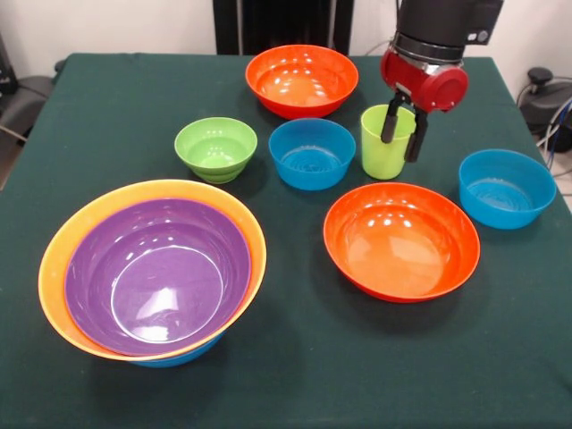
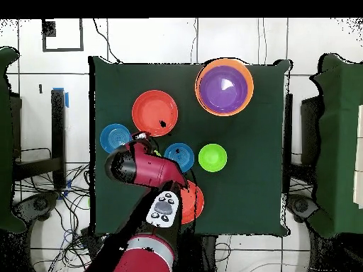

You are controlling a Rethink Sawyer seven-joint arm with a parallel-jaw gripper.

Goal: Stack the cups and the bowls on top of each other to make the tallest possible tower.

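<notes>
Gripper (image 1: 403,134) fully open, black fingers (image 1: 391,121) pointing down at the near-right rim of the lime-green tumbler (image 1: 382,147), both fingers seemingly outside the mouth; the pads are not gripping the wall. Tumbler upright on the dark green tablecloth (image 1: 295,375), just beside a blue bowl (image 1: 311,153) on one side. Beyond that bowl, a small lime-green bowl (image 1: 216,148). Behind both, near the far edge, a red-orange bowl (image 1: 301,79). In front of the tumbler, a second red-orange bowl (image 1: 401,239), wide and shallow; to its side, apart from it, another blue bowl (image 1: 506,187). Tower (image 1: 152,268) at the near corner, well apart from the gripper: purple bowl (image 1: 156,273) nested in a large orange bowl (image 1: 54,259), tilted, with a sliver of blue bowl rim (image 1: 174,359) showing beneath. In the overhead view, red arm (image 2: 152,170) covering the tumbler and part of one red-orange bowl (image 2: 195,202). Cloth covering the whole tabletop, its corners rumpled. Around the table, white tiled floor (image 2: 234,39) with dark grout lines and tangles of cable (image 2: 42,191) at one side; pale wall (image 1: 116,27) behind.
</notes>
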